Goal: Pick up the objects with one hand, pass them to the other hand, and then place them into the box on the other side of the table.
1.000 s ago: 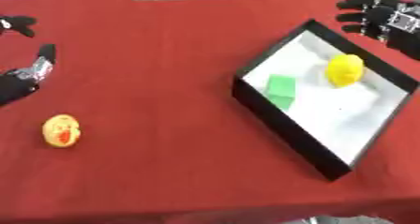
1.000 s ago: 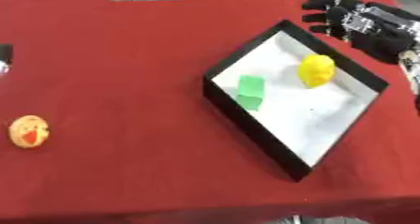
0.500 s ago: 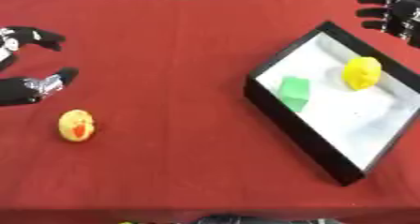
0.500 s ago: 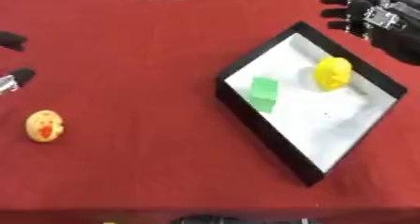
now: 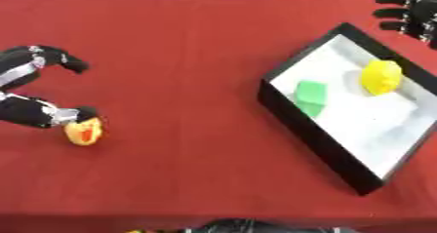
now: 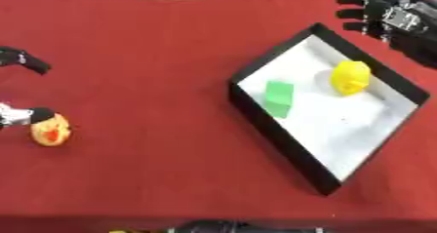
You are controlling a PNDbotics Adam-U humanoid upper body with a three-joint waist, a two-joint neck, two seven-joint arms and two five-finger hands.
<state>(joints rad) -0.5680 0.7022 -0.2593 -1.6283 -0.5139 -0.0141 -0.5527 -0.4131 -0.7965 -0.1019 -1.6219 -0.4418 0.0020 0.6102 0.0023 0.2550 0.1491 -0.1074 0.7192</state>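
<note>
At nine o'clock on the red counter (image 5: 188, 51), your left hand (image 5: 26, 93) has its fingers spread wide, one fingertip above the orange-yellow ball (image 5: 84, 131). Over at three o'clock, the black box (image 6: 282, 139) holds a green block (image 6: 278, 98) and a yellow object (image 6: 350, 77). Your right hand (image 6: 388, 20) hangs at one o'clock, its fingers relaxed and holding nothing.

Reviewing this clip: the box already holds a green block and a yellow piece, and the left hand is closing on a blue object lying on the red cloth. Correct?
Not quite: the object at the left hand is orange-yellow with a red patch, not blue, as the left eye view shows. The rest holds: the box contains the green block and yellow piece.
</note>
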